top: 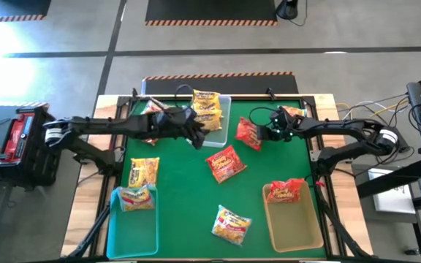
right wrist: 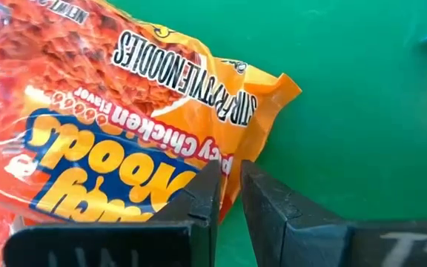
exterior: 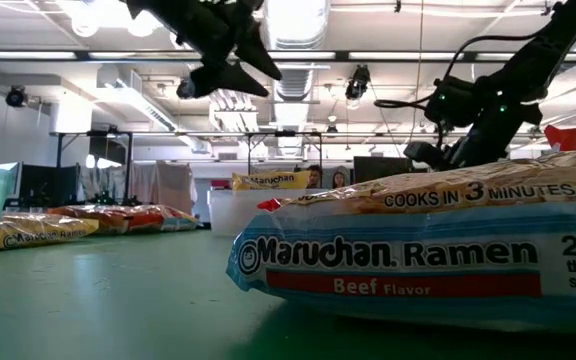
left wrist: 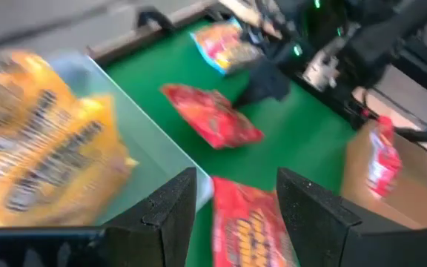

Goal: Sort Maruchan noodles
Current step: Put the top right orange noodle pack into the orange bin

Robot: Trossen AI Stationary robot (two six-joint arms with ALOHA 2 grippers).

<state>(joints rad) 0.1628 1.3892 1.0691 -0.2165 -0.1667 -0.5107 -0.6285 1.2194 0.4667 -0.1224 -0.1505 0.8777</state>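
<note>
My table's green mat (top: pixel 188 197) carries three bins: a clear one (top: pixel 224 124) at the back, a teal one (top: pixel 134 230) and a tan one (top: pixel 292 223) in front. Loose on the mat lie a red packet (top: pixel 226 164), a yellow packet (top: pixel 144 172) and a pale-blue packet (top: pixel 231 223).

Ramen packet (right wrist: pixel 124 119) – glossy crinkled plastic; green mat (right wrist: pixel 362 111) – matt, smooth.

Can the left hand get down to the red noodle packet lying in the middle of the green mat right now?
Probably yes. The left hand hangs open and empty above the mat, the red packet lies flat in the open just beyond it, and nothing lies on it. The right hand is shut on another red packet to one side.
</note>
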